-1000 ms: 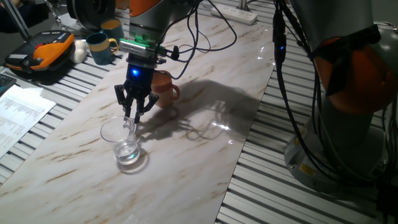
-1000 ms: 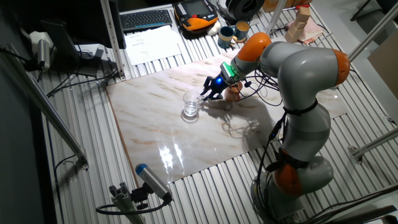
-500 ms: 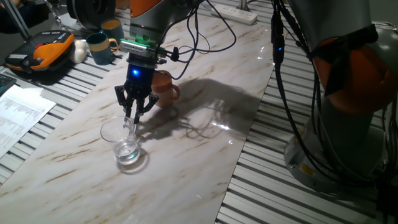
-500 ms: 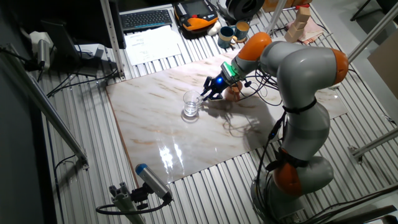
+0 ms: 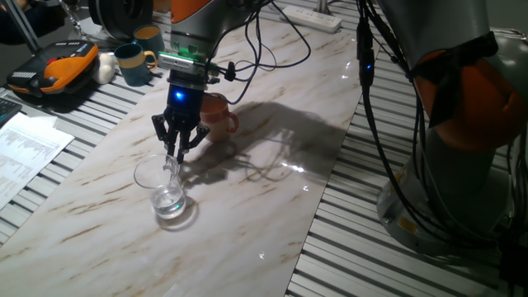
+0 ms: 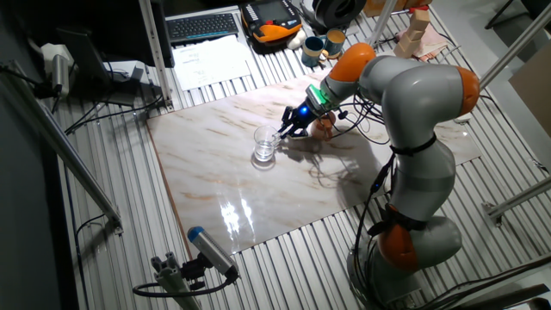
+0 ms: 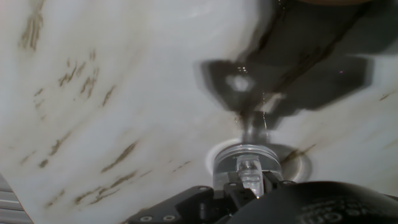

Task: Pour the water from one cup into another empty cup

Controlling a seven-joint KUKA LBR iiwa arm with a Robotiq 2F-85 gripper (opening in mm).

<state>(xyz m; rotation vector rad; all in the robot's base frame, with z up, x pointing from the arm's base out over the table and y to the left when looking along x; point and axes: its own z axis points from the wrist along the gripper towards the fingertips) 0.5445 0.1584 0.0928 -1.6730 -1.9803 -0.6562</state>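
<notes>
One arm leans low, its gripper [image 5: 175, 157] pinched on the clear glass mug's [image 5: 167, 188] handle; mug upright.

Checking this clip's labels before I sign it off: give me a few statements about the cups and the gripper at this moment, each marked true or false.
1. The glass mug stands upright on the marble table. True.
2. The gripper is at the glass mug's handle side, fingers pointing down. True.
3. The terracotta mug lies tipped on its side. False: it stands upright behind the gripper.
4. The glass mug is lifted clear of the table. False: its base rests on the marble.
5. The terracotta mug touches the glass mug. False: they stand apart, with the gripper between them in one fixed view.
6. Two more mugs stand off the marble, near the orange and black device. True.
</notes>
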